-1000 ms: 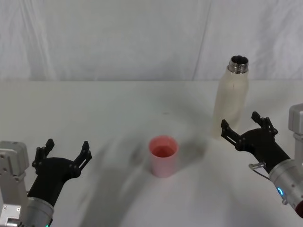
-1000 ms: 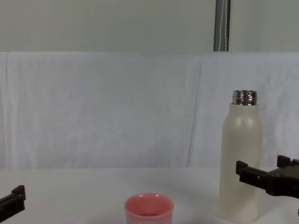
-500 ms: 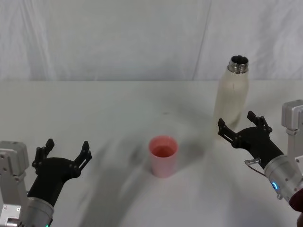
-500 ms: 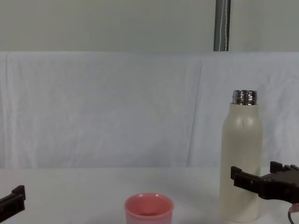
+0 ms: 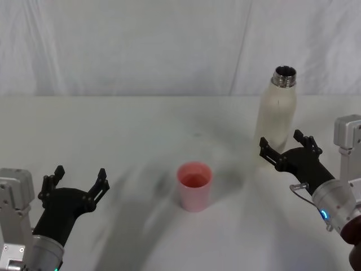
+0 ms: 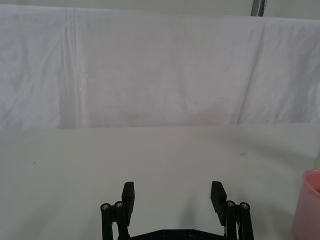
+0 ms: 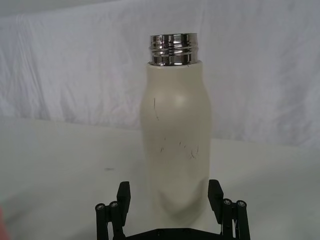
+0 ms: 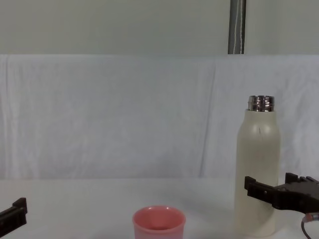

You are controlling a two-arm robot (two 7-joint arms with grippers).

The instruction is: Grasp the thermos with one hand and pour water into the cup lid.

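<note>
Head view gives you the thermos (image 5: 276, 116) upright at the frame's upper right on the bench (image 5: 113, 130), with the cup lid (image 5: 194, 186) near centre. Your right gripper (image 5: 285, 148) sits just short of the bottle, jaws spread wide towards it. Your left gripper (image 5: 78, 182), lower left, idles with jaws wide.

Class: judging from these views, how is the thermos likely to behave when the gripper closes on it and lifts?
The thermos is tall with a narrow base, so a nudge may tip it. Its smooth, rigid wall could slip between the open right gripper fingers.
</note>
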